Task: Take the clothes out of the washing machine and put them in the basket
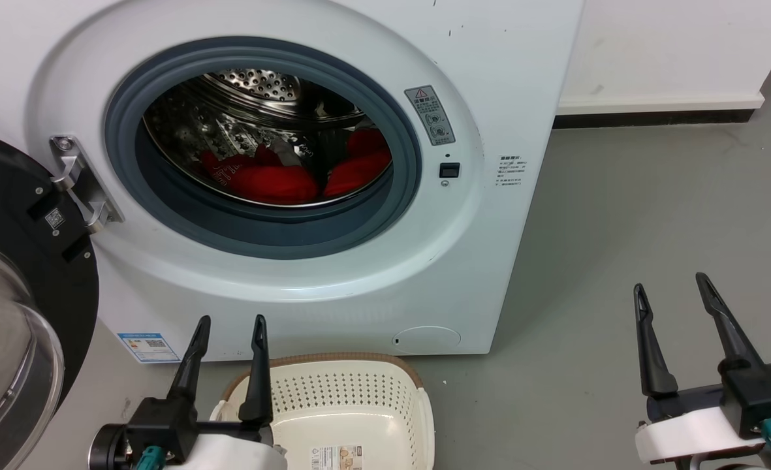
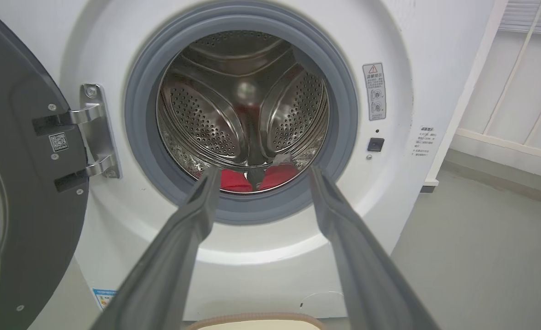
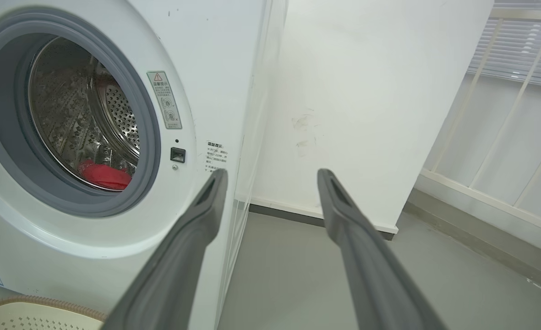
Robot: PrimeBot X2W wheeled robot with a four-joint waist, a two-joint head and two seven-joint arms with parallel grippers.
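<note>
The white washing machine stands with its door swung open to the left. Red clothes lie at the bottom of the steel drum, also seen as clothes and clothes in the wrist views. The cream basket sits on the floor in front of the machine, holding nothing but a paper label. My left gripper hangs open above the basket's left rim, pointing at the porthole. My right gripper is open over bare floor, to the right of the machine.
The black-framed glass door juts out at the left, close to my left arm. A white wall with a dark skirting runs to the right of the machine. Grey floor spreads to the right.
</note>
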